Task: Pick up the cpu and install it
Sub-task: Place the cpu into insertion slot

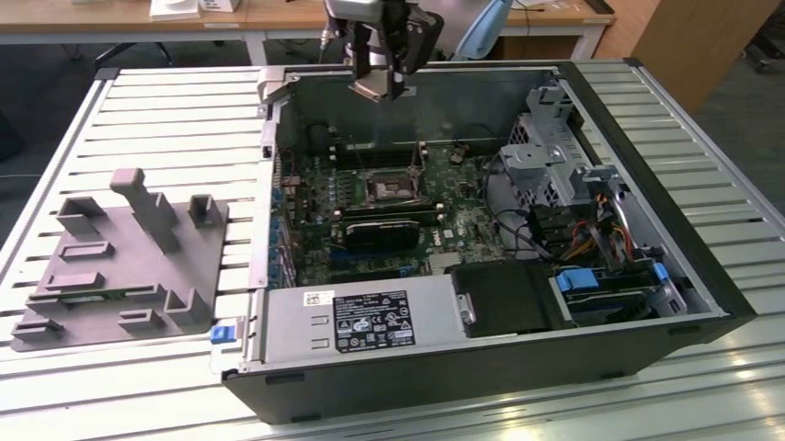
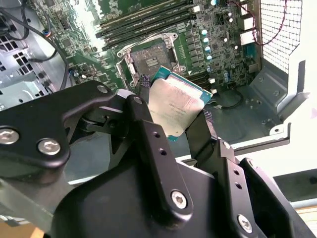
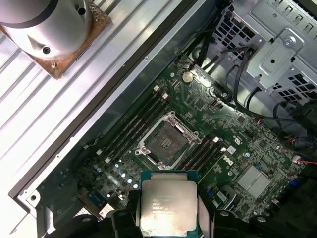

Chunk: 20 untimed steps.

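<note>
Hand [image 2: 176, 105] closed on the cpu [image 3: 168, 206], one finger [image 2: 144, 85] on each of two opposite edges, silver top facing the wrist cameras; in the exterior view the hand [image 1: 373, 87] hangs above the far wall of the open computer case [image 1: 491, 367], which lies on the slatted tabletop [image 1: 172, 119]; the cpu is thus in the air, clear of the board, and not yet seated.

The socket [image 3: 163, 142] sits in the middle of the green motherboard [image 1: 368, 216], well below the chip and uncovered, its metal frame ringing a dark centre.

Judged risks: the grip takes only the thin rim, so a jolt could let the chip slip or tip between the fingers and drop onto the board; in the first wrist view the chip's edges appear turned relative to the socket's, so lowering without matching them would probably land a corner on the frame or load the contacts unevenly, which may bend them; whether the chip's keying agrees with the socket cannot be told; the memory slots [image 3: 131, 126] lie close on either side of the socket, leaving the fingers little room; the case wall just beneath the hand could be struck on a low path.

The grey block [image 1: 123, 262] stands apart on the tabletop, beside the case on the exterior view's left.
</note>
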Each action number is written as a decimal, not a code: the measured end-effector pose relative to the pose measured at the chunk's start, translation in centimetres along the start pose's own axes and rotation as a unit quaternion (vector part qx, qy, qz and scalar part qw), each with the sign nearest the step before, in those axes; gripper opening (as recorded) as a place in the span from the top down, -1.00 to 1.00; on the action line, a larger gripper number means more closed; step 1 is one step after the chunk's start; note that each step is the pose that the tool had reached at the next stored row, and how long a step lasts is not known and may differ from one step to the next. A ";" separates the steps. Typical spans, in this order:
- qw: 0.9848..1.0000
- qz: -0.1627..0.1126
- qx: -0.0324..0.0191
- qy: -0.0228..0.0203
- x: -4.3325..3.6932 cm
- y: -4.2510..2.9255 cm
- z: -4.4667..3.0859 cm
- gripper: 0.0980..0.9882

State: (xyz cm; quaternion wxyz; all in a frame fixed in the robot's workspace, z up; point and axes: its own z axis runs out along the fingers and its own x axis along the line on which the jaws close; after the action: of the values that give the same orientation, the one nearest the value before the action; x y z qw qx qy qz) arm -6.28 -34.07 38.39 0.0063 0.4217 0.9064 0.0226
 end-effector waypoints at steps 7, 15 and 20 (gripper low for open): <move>1.000 0.026 0.000 -0.001 0.00 0.00 0.02 0.00; 0.999 0.054 0.000 -0.003 0.00 0.00 0.04 0.00; 0.997 0.073 -0.001 -0.003 0.00 0.00 0.06 0.00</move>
State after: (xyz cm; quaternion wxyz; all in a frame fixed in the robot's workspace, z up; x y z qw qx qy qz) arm -6.28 -34.07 38.33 0.0079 0.4869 0.8732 0.0220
